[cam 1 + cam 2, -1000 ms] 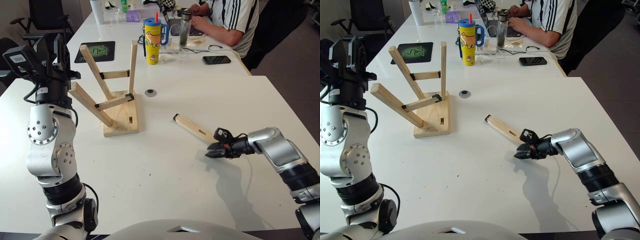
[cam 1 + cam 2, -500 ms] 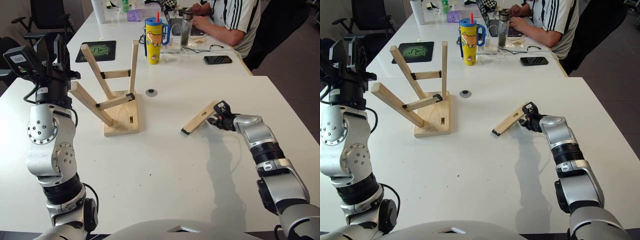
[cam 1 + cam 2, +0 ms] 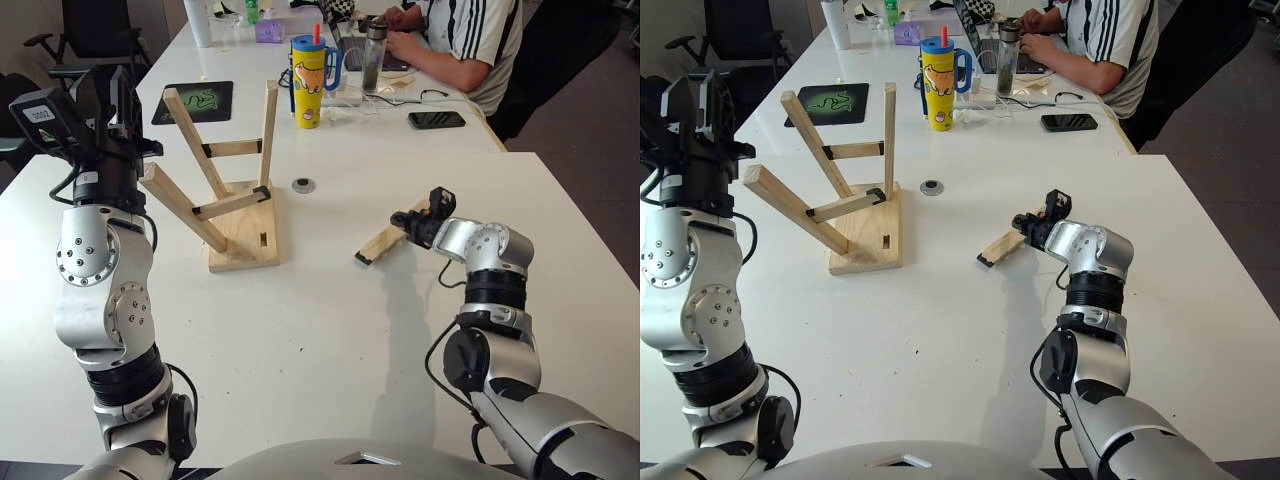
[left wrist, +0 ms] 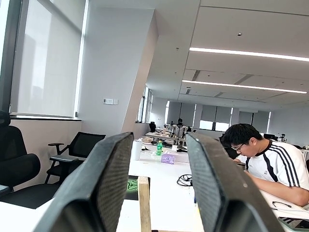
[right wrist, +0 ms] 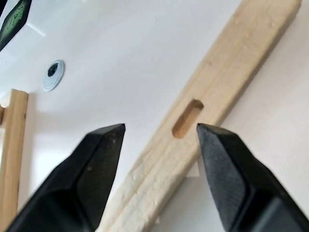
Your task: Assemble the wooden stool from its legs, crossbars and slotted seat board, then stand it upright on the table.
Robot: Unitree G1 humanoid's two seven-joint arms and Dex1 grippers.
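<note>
On the white table (image 3: 300, 340), the stool (image 3: 230, 204) looks well past halfway. It lies upside down w/ its seat board (image 3: 243, 250) flat and three legs (image 3: 197, 145) jutting up at a lean, tied by two crossbars (image 3: 232, 149). A fourth, loose leg (image 3: 382, 244) lies apart from it on the robot's right. Its middle is under the right gripper (image 5: 159, 128), whose fingers are spread and straddle the wood w/o visibly clamping it. The left gripper (image 4: 159, 137) hangs high by the outermost fitted leg, fingers likewise wide apart, a leg end showing between them but untouched. Left to do, judging by the layout: seat the fourth leg in the board's free slot (image 3: 262, 240), add any missing crossbars (none seen loose), then flip the stool onto its feet. Parts are pale, unfinished wood, square in section, w/ fine straight grain and slightly rough edges. The loose leg has a rounded oblong mortise (image 5: 187, 118) and a dark tip. Table surface is smooth white. Gripper fingers are black, wedge-shaped, w/ a woven-look texture.
</note>
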